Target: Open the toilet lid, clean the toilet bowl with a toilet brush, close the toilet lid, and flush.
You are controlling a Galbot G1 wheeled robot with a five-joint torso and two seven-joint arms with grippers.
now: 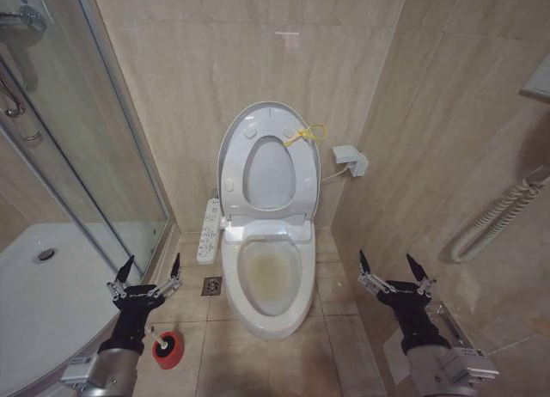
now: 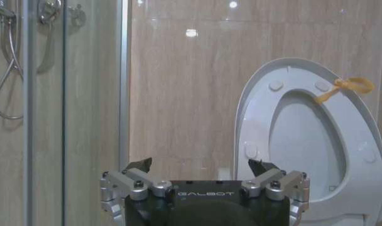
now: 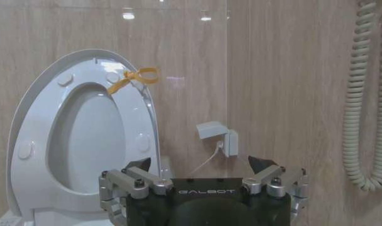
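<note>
The glossy white plastic oval toilet lid [image 1: 268, 122] stands upright against the beige tiled wall, with the ring-shaped white seat [image 1: 268, 175] raised against it and a yellow cord loop [image 1: 308, 136] at its rim. Below, the white ceramic oval toilet bowl [image 1: 269, 281] lies open, a yellowish-brown stain inside. The left end effector [image 1: 151, 271] hovers beside the bowl above a small round red holder cup [image 1: 168, 349], fingers spread wide, empty. The right end effector [image 1: 392, 271] hovers on the bowl's other side, equally spread and empty.
</note>
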